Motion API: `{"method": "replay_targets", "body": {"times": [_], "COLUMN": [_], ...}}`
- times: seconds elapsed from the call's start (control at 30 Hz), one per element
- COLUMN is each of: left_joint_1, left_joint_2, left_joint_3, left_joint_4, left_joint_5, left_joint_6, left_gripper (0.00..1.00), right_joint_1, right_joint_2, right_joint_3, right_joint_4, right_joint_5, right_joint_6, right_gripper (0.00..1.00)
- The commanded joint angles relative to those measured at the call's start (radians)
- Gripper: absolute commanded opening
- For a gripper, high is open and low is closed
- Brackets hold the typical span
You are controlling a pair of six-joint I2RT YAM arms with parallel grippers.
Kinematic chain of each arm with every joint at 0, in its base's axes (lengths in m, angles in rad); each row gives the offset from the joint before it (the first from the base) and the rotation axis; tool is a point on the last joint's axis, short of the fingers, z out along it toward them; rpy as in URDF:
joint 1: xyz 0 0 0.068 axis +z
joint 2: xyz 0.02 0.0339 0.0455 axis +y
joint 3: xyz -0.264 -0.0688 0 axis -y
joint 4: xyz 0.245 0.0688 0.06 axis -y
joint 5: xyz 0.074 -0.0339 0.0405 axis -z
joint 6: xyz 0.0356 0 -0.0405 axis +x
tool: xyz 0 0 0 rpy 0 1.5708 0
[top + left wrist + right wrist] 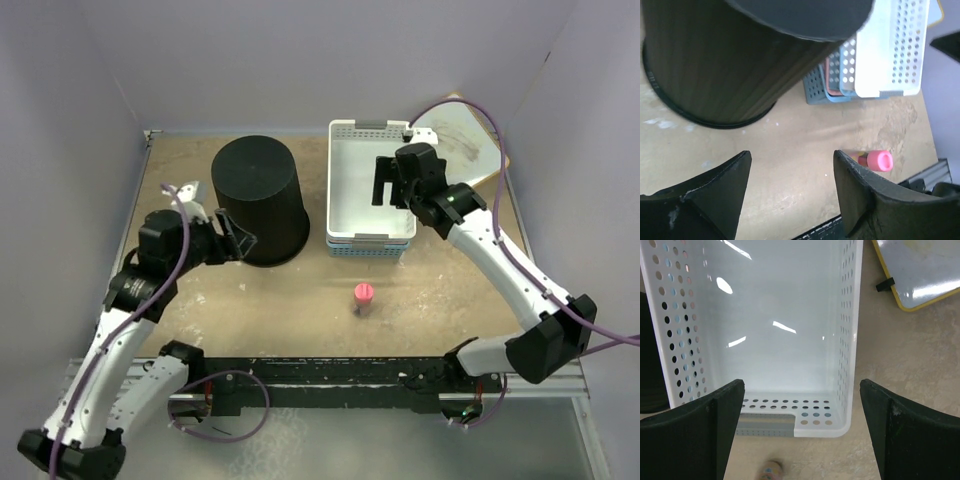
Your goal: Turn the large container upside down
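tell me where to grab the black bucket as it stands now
The bucket stands mouth down, rim flat on the table, closed base up, so no edge is free to pinch. Probably tip it first by pushing the upper wall from the left, where the open left gripper sits; then take the lifted rim. The baskets crowd its right side.

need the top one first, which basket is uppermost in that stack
The white basket: it sits nested on top with its inside fully visible, while the pink basket and blue basket show only as edges beneath it.
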Motion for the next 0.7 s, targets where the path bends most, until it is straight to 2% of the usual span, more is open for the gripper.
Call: {"method": "replay_targets", "body": {"times": [0.0, 0.13, 0.17, 0.2, 0.27, 0.43, 0.67], "left_joint_1": [-0.222, -0.461, -0.541, -0.559, -0.573, -0.576, -0.576], "left_joint_2": [0.095, 0.19, 0.258, 0.294, 0.363, 0.502, 0.6], "left_joint_3": [0.03, 0.073, 0.085, 0.087, 0.088, 0.121, 0.204], "left_joint_4": [0.143, 0.175, 0.215, 0.236, 0.289, 0.377, 0.349], "left_joint_5": [-0.15, -0.354, -0.392, -0.398, -0.417, -0.647, -0.804], "left_joint_6": [-0.015, -0.004, -0.007, -0.008, -0.008, 0.033, 0.05], "left_gripper": [0.65, 0.65, 0.66, 0.66, 0.66, 0.69, 0.69], "right_joint_1": [-0.002, -0.002, -0.002, -0.002, -0.002, -0.002, -0.002], "right_joint_2": [0.03, 0.015, -0.019, -0.037, -0.075, -0.14, -0.149], "right_joint_3": [0.093, 0.098, 0.079, 0.067, 0.035, -0.024, -0.057], "right_joint_4": [-0.058, -0.059, -0.03, -0.011, 0.029, 0.067, 0.041], "right_joint_5": [0.047, 0.053, 0.048, 0.035, 0.009, -0.024, -0.036], "right_joint_6": [0.086, 0.093, 0.092, 0.09, 0.084, 0.084, 0.078], "right_gripper": [1.0, 1.0, 1.0, 1.0, 1.0, 1.0, 1.0]}}
